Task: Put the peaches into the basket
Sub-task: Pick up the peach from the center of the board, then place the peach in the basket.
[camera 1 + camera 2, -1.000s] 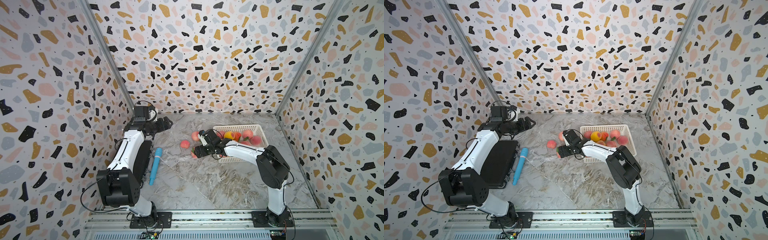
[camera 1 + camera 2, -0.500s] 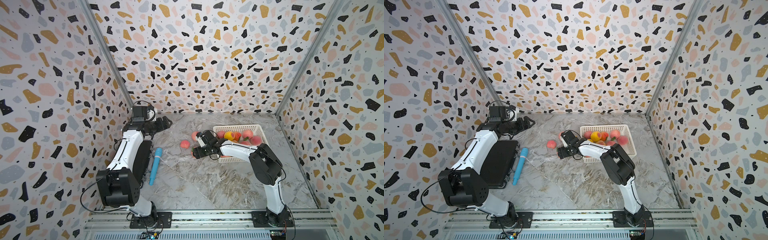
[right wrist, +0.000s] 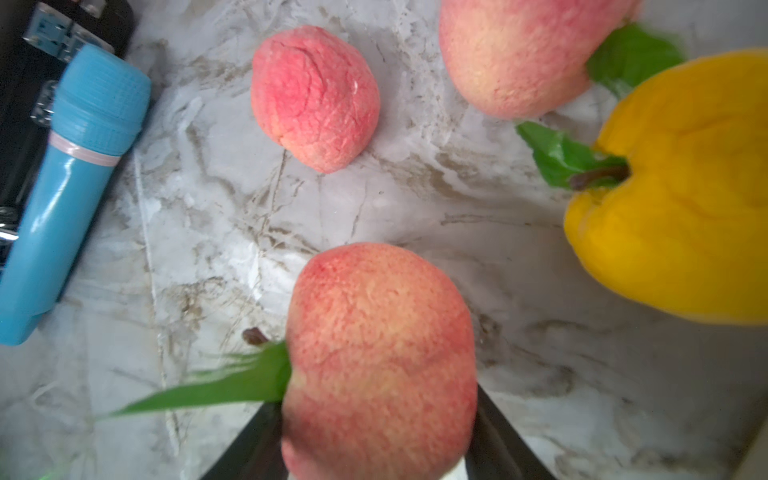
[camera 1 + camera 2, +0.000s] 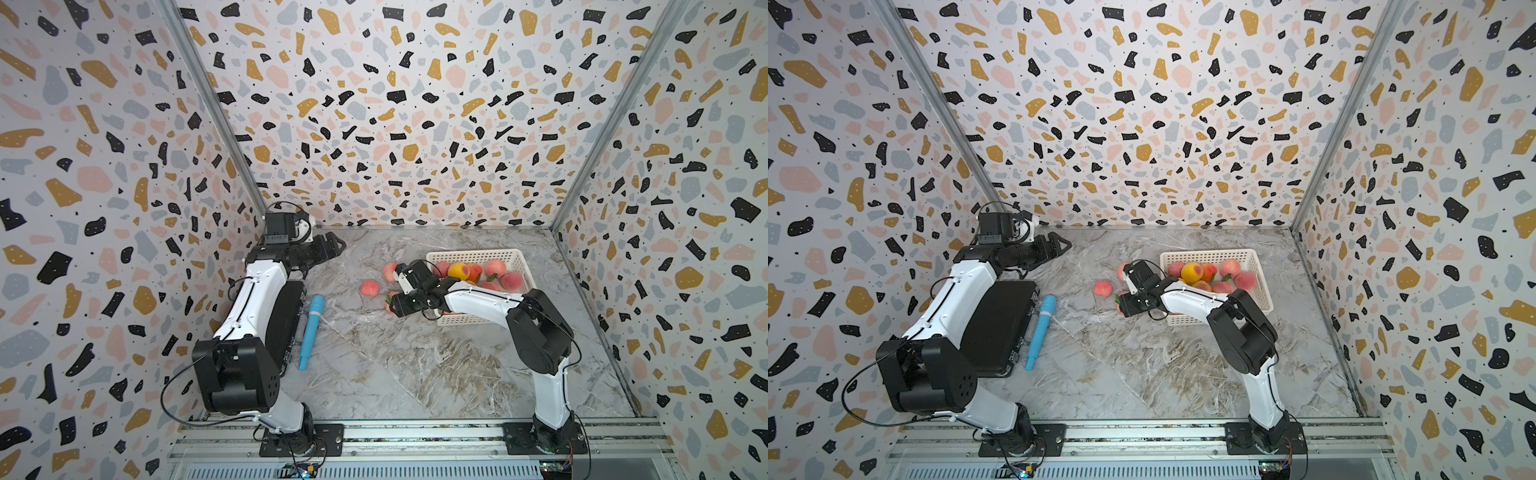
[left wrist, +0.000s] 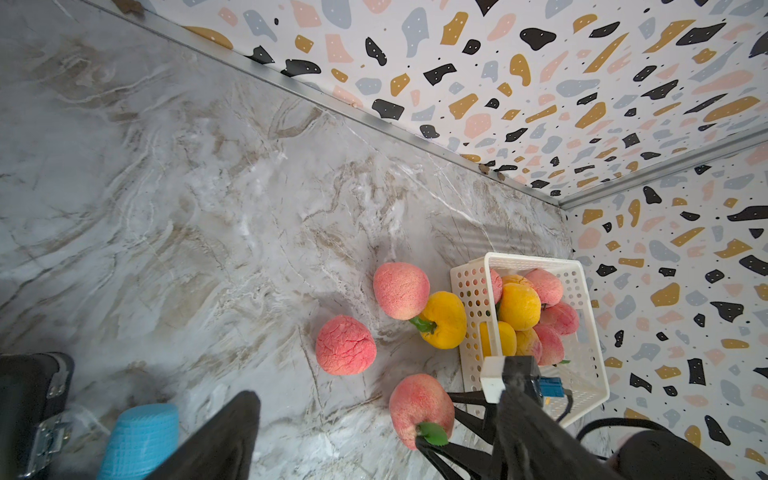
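The left gripper is held with jaws wide near the surface's back-left corner. On the right gripper, the jaws, wider a second ago, are now closed on a leafed peach, stem turned sideways, just left of the basket.

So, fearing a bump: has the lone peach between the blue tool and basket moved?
No. The lone peach keeps its gaps to the blue tool and basket.

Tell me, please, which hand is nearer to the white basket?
Right. The right hand grips a pink peach just outside the basket. The left hand hangs open, far off across the table.
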